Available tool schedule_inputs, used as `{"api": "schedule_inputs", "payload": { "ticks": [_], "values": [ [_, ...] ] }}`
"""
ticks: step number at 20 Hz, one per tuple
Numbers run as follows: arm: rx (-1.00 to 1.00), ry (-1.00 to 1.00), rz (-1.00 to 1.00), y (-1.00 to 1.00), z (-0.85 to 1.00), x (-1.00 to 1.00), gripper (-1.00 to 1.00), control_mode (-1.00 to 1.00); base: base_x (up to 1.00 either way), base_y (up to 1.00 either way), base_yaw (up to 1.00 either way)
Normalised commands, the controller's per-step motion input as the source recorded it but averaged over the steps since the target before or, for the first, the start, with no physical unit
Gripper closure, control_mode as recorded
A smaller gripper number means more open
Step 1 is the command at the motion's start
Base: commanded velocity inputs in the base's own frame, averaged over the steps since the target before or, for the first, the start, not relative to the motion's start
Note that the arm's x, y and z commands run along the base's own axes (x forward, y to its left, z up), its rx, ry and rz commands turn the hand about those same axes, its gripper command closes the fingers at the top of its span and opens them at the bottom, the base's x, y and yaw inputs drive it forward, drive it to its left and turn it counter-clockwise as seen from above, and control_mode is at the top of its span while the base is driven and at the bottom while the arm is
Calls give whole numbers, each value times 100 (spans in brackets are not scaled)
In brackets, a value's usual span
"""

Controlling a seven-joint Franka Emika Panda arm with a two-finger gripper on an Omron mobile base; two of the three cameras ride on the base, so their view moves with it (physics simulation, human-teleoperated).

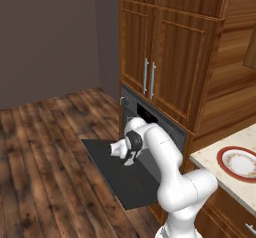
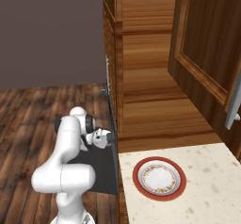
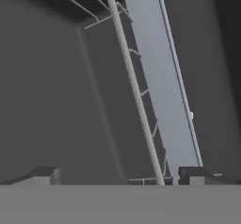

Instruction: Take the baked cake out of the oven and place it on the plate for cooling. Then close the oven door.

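Standing on a dark plank floor (image 1: 45,157) before a plain grey wall (image 1: 50,37), I faced a tall run of wooden cabinets (image 1: 165,57) with the oven (image 1: 150,117) built in beneath them. To my right ran a pale speckled desk (image 2: 207,180), and on it sat the plate (image 2: 159,178) (white, with a broad red-brown rim), bare on top and well apart from the oven.

The oven door (image 1: 125,174) lay dropped open, flat and level over the floor, its long side running along the oven front and its free edge pointing out into the room. My arm reached across it, and my gripper (image 1: 116,149) hung above the door just at the oven mouth, jaws spread wide with nothing between them.

Through the hand view I looked into the dark cavity: the wire rack (image 3: 134,84) and a pale blue-grey tray (image 3: 160,68) on it crossed the picture as long slanted bands, since my hand was rolled. I could not make out the baked cake anywhere inside.
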Motion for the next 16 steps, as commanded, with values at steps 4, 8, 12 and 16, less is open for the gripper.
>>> {"api": "schedule_inputs", "payload": {
  "ticks": [4,8,12,16],
  "values": [
    [-5,0,0,-39,-26,6,-100,-100,0,0,0],
    [-6,0,0,-41,-32,15,-100,-100,0,0,0],
    [-6,0,0,-27,-32,13,-100,-100,0,0,0],
    [-5,0,0,-22,-31,10,-100,-100,0,0,0]
  ]
}}
